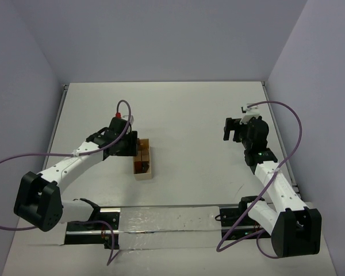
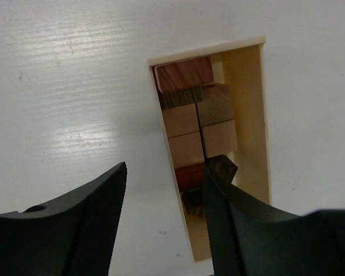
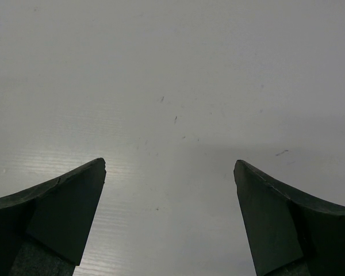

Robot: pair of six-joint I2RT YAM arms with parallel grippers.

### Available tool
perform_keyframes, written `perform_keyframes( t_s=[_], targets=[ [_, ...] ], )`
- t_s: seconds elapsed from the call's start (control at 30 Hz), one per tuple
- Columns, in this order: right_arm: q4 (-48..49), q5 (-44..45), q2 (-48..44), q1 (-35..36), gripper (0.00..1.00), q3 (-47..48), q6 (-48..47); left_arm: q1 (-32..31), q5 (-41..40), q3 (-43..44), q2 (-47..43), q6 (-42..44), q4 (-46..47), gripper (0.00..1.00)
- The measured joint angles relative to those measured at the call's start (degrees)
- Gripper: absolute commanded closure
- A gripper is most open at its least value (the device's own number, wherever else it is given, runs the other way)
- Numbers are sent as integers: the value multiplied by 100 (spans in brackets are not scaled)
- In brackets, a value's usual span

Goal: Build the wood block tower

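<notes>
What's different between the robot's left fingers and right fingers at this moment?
The left fingers hang over the wooden tray, straddling its side wall, one tip above the blocks; the right fingers hang over the white table. The left fingers stand closer together than the right fingers, which are spread wide. Both pairs are black and hold nothing.

Table (image 1: 190, 115): white, I see faint scuffs and glare | On it, 9 o'clock of centre: tray (image 1: 144, 175), pale wood, flat, long axis roughly 12-to-6 | Along 6 o'clock edge: rail (image 1: 161, 221), which I see carrying both arm bases
</notes>
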Motion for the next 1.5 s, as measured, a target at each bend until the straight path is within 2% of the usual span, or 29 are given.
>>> perform_keyframes(
  t_s=[0.27,0.4,0.7,0.8,0.93,0.97,1.27,1.5],
  targets=[
    [0,9,0,-22,0,0,0,-11,-63,0,282,5,-15,44],
    [0,14,0,-26,0,0,-1,-11,-81,0,482,-7,-19,54],
    [7,17,0,-50,0,0,-20,-13,-90,9,652,-37,-18,65],
    [7,17,0,-57,0,0,-20,-13,-86,22,746,-35,-16,73],
    [7,20,4,-59,0,0,-20,-13,-110,119,912,-16,-20,97],
    [7,20,7,-59,0,0,-20,-13,-122,154,956,6,-37,100],
    [7,18,11,-62,0,0,-20,-13,-552,457,1128,271,-296,100],
    [3,14,15,-74,0,0,-20,-144,-1411,729,1069,872,-386,100]
  ],
)
